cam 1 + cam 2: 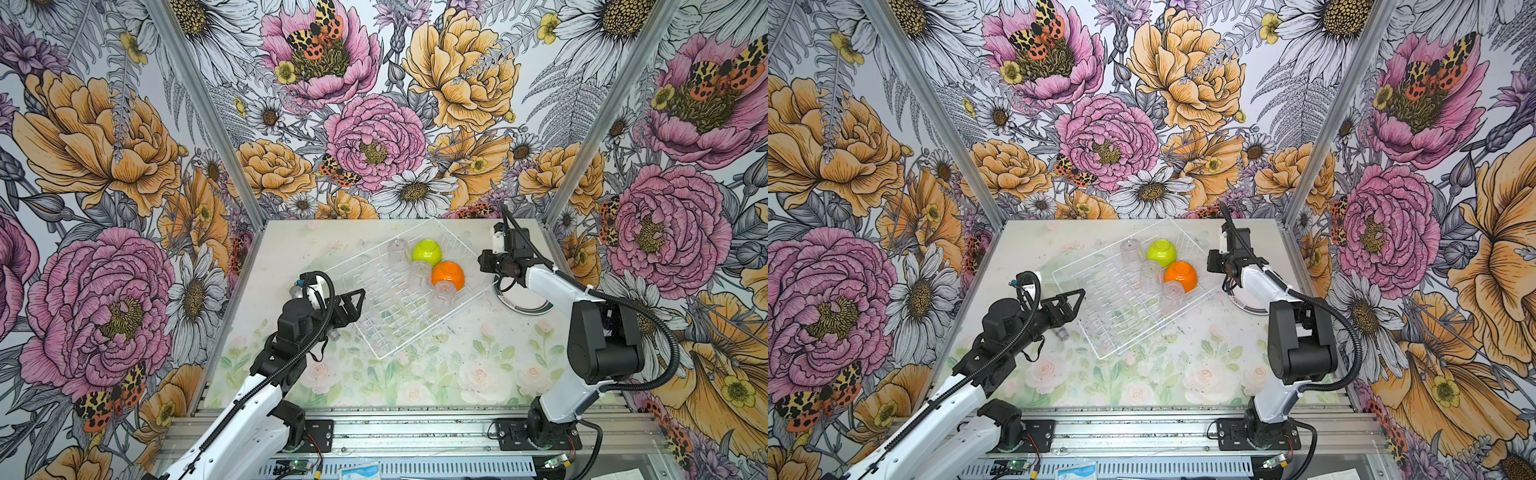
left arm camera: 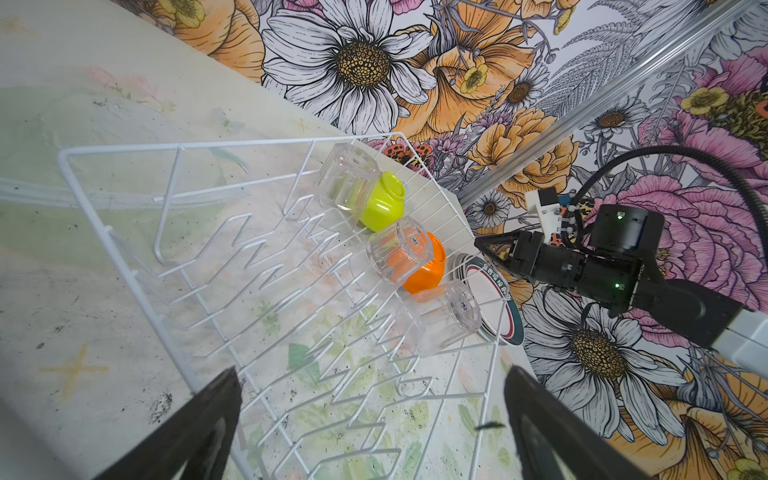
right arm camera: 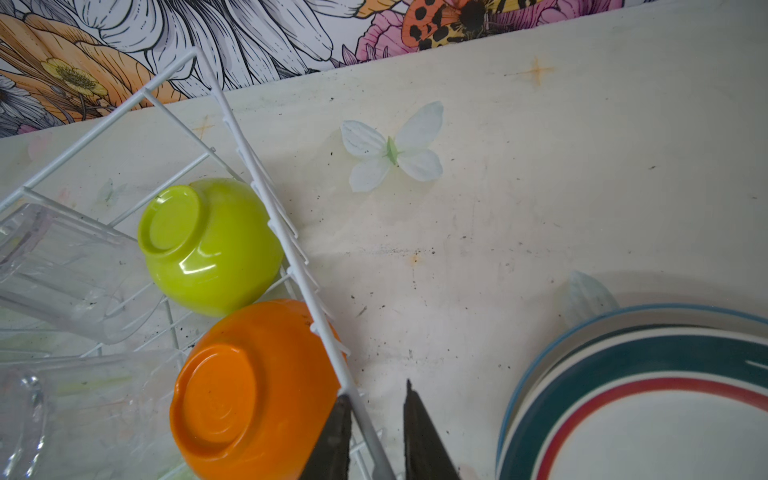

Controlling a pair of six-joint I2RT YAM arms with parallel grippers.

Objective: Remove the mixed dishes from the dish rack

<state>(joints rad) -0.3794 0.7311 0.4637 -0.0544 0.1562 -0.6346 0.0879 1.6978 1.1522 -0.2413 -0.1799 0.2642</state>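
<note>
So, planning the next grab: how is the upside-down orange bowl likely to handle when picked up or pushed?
The orange bowl looks like glossy moulded plastic, so it is probably light and stiff, but slippery on its rounded side. It lies upside down against the dish rack wall, beside the lime-green bowl, so a push could slide it into that.

Both top views look down from high over the whole table [image 1: 457, 374]. The wrist views sit close, facing the rack [image 2: 291, 286] from opposite sides, sharing the green bowl [image 2: 382, 208] and orange bowl [image 3: 249, 395].
</note>
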